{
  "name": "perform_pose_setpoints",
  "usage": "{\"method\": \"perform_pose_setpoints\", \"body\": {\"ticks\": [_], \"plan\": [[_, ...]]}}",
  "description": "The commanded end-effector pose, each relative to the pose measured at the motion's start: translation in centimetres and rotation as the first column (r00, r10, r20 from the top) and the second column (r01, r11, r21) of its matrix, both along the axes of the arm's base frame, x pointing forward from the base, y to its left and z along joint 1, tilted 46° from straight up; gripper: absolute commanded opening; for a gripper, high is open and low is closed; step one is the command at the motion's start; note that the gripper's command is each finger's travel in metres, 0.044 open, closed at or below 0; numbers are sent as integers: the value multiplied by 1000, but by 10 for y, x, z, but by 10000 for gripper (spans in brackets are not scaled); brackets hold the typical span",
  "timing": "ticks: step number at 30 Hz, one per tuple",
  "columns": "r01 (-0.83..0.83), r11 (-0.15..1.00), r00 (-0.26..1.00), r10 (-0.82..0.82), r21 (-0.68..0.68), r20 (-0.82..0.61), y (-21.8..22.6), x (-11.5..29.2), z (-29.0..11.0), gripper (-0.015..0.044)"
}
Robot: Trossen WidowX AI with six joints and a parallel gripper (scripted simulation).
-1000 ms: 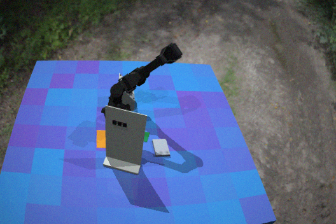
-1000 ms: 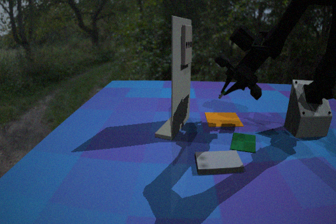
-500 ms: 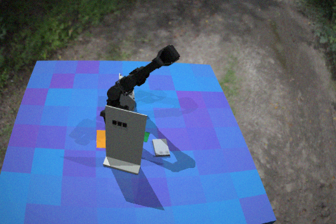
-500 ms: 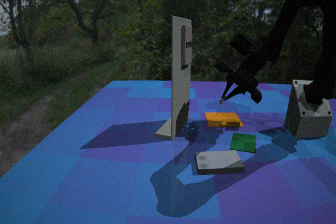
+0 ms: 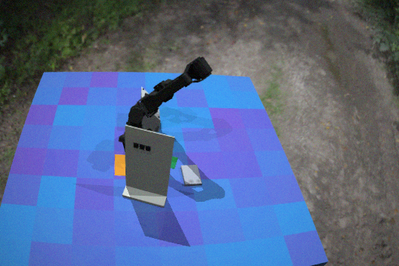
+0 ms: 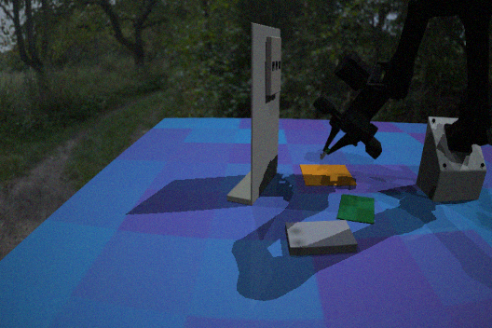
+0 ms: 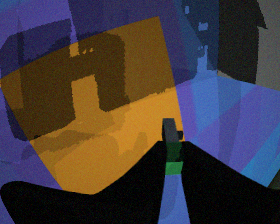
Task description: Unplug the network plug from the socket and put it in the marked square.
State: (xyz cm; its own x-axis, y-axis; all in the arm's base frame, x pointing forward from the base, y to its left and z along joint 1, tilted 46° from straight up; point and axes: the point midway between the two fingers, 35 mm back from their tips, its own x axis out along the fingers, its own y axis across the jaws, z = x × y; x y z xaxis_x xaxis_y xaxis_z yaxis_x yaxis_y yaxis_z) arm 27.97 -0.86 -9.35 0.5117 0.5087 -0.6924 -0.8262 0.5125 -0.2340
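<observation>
The plug (image 6: 322,156) (image 7: 168,129) is small and dark grey with a green rear part. My gripper (image 6: 328,149) (image 7: 172,149) is shut on it and holds it in the air, clear of the panel. The plug points down at a slant. In the exterior view its tip shows just above the far edge of the flat orange square (image 5: 119,165) (image 6: 321,172) (image 7: 86,172); the exact height is hard to tell. The upright grey panel (image 5: 149,172) (image 6: 264,136) (image 7: 277,55) hides the fingers and plug in the top view.
The socket block (image 6: 272,82) sits high on the panel's arm-facing side. A flat green square (image 5: 174,162) (image 6: 356,209) lies beside the orange one. A low pale box (image 5: 191,175) (image 6: 321,234) lies near the green square. The arm's pale base (image 6: 452,183) stands behind the squares.
</observation>
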Motion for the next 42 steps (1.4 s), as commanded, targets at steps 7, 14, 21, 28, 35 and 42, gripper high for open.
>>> {"method": "perform_pose_setpoints", "body": {"ticks": [7,14,21,28,35,42], "plan": [[5,1000,1000,-5,5,-13,9,-3,-10,0],[6,1000,1000,-6,6,-13,15,-4,-15,0],[6,1000,1000,-6,7,-12,21,-5,-20,0],[7,1000,1000,-7,9,-12,26,-7,-24,0],[6,1000,1000,-6,9,-12,28,-5,-24,0],[6,1000,1000,-6,9,-12,31,-4,-24,0]]}}
